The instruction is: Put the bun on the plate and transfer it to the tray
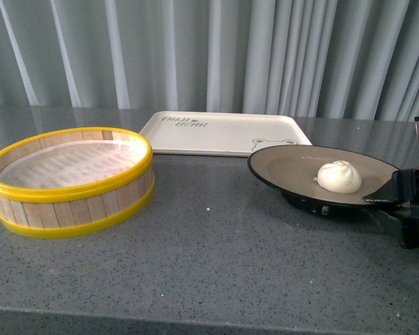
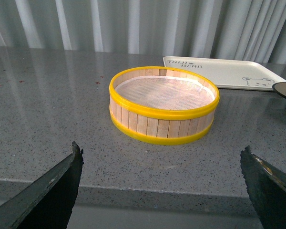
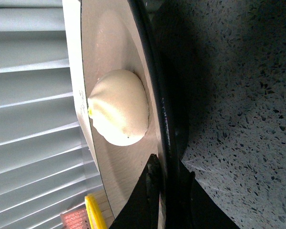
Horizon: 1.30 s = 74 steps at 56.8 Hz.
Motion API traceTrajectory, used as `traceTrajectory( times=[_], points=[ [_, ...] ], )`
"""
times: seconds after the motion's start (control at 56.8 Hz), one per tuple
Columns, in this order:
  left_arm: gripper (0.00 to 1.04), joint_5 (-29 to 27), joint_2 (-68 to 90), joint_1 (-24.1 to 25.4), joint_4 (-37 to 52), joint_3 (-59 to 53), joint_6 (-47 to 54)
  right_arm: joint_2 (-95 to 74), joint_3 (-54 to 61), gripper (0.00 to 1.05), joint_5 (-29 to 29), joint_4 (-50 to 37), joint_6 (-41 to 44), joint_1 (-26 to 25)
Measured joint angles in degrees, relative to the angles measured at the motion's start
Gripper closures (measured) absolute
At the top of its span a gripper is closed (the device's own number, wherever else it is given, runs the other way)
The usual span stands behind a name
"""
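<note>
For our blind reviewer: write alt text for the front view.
A white bun sits on a dark-rimmed plate, gripped at its rim by the right claw. Behind it lies a cream tray; a yellow-rimmed steamer stands at left.

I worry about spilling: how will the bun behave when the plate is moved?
The bun is round and sits loose on the smooth plate, so it may roll or slide. It looks soft, probably light.

A lab-style test setup: grey speckled stone counter [image 1: 216, 237] backed by pleated grey curtains [image 1: 195, 49].
</note>
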State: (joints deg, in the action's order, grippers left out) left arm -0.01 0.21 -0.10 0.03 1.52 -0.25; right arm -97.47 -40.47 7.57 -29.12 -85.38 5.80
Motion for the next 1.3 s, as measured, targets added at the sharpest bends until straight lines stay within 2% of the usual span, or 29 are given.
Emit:
traceTrajectory(
  times=[0.476,0.828,1.11,1.304],
  points=[
    [0.07,0.0,0.0,0.0,0.0,0.0,0.0,2.67,2.23,1.02,-1.11,-6.05,12.44,-0.42],
    [0.07,0.0,0.0,0.0,0.0,0.0,0.0,3.65,1.53,1.02,2.58,-13.68,10.49,-2.71],
    [0.07,0.0,0.0,0.0,0.0,0.0,0.0,-4.7,-10.84,1.02,6.4,-12.98,6.23,-3.37],
    [0.07,0.0,0.0,0.0,0.0,0.0,0.0,-11.5,-22.34,1.02,7.72,-8.31,6.21,-2.38]
  ],
)
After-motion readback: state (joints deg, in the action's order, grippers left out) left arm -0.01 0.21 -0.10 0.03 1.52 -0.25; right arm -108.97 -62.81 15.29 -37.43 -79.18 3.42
